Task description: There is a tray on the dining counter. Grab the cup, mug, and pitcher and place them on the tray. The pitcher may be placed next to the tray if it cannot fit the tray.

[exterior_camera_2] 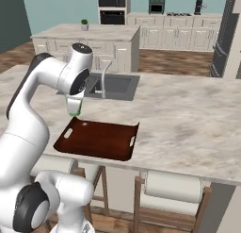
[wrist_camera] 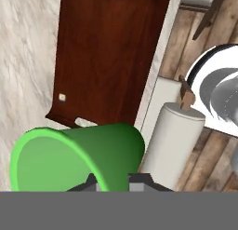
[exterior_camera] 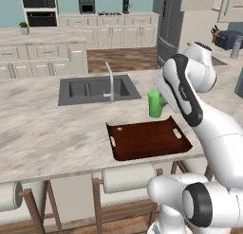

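Beside the tray [exterior_camera: 147, 138], cup [wrist_camera: 79, 157] seemingly between tool [wrist_camera: 116, 181] tips.

Green cup [exterior_camera: 154, 104] held over the tray [exterior_camera: 148, 138]
Bright green tumbler, raised above the dark reddish-brown tray's far end; the tray lies at the dining counter's [exterior_camera: 42, 129] near edge

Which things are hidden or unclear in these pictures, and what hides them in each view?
- Small bright green cup: right side behind the white arm, left base view.
- Gripper: finger tips mostly behind the cup, hand view; grip unclear.
- Dark reddish-brown rectangular tray: far end cut off by the top edge, hand view.
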